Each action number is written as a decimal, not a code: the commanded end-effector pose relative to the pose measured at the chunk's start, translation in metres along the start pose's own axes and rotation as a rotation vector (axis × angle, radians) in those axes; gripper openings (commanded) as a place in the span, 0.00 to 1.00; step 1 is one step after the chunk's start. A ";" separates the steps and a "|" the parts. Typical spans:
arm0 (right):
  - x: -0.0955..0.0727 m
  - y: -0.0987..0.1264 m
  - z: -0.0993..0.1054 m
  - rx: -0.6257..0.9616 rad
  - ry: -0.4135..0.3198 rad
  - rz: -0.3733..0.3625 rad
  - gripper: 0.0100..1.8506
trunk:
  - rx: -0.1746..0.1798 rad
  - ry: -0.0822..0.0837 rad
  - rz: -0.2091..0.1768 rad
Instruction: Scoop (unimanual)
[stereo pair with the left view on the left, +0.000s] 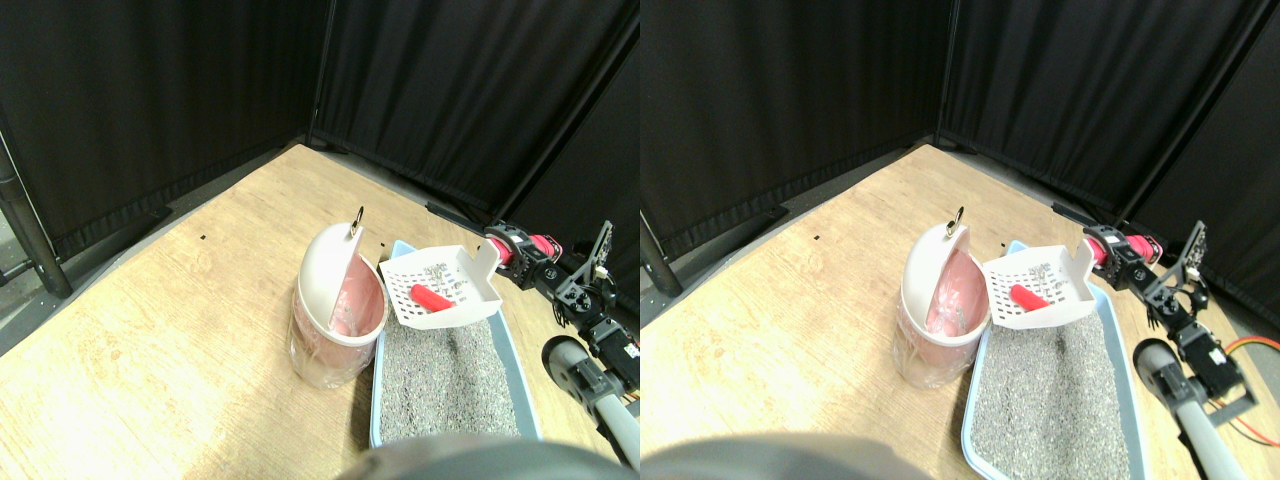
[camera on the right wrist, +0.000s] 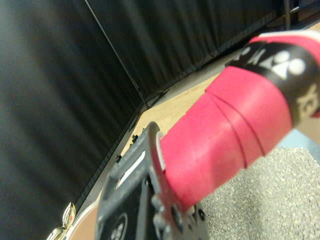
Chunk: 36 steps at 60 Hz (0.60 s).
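Observation:
A white slotted scoop (stereo pair with the left view on the left: 440, 285) hangs tilted in the air over the far end of the blue litter tray (stereo pair with the left view on the left: 376, 402). In the scoop lie a red piece (stereo pair with the left view on the left: 432, 298) and some grey grains. My right gripper (stereo pair with the left view on the left: 517, 248) is shut on the scoop's red wrapped handle (camera on the right wrist: 225, 135), which fills the middle of the wrist view beside the dark jaw. The scoop's left edge is close to the open mouth of a white bin (stereo pair with the left view on the left: 335, 300) with a pink liner. Grey litter (stereo pair with the left view on the left: 450, 385) fills the tray below.
The bin stands on the wooden table (stereo pair with the left view on the left: 180, 300), touching the tray's left side, with its swing lid tipped up and a metal hook (stereo pair with the left view on the left: 357, 222) on top. Black curtains (stereo pair with the left view on the left: 200, 90) wall in the back and right. The arm's links (stereo pair with the left view on the left: 590, 330) run along the tray's right side.

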 end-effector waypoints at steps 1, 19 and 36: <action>0.003 0.009 0.008 -0.032 -0.045 0.024 0.02 | -0.007 -0.009 0.056; 0.007 0.018 0.009 -0.118 -0.039 0.041 0.02 | -0.008 -0.008 0.061; 0.006 0.024 0.019 -0.157 -0.009 0.044 0.02 | -0.013 -0.014 0.063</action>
